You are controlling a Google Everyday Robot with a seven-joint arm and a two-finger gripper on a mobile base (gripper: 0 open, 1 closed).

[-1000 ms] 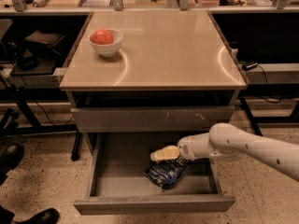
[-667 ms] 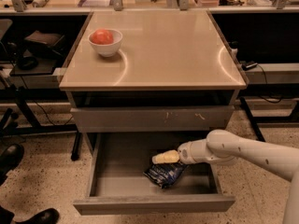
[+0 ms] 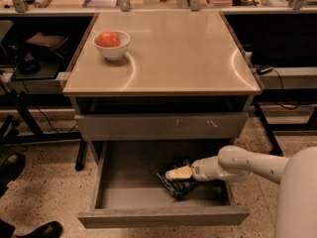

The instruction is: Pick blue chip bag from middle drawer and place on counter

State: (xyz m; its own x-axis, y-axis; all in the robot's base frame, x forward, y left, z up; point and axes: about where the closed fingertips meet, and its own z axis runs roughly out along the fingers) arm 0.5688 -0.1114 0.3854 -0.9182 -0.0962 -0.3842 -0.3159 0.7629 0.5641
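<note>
You are at the grasp step: the gripper [image 3: 177, 173] is right at the blue chip bag [image 3: 180, 187] inside the open middle drawer [image 3: 163, 215]. Whether it is open or closed, I cannot tell. Next you need a sure hold, then a lift to the tabletop [image 3: 168, 53].

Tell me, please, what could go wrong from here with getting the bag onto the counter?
1. The gripper is in the drawer, at the upper edge of the bag; the crinkled foil might slip, or be caught only by a corner.
2. The scuffed panel sits just above the arm; a straight lift could strike it.
3. The bowl stands at the left rear of the counter; placing there might knock it.
</note>
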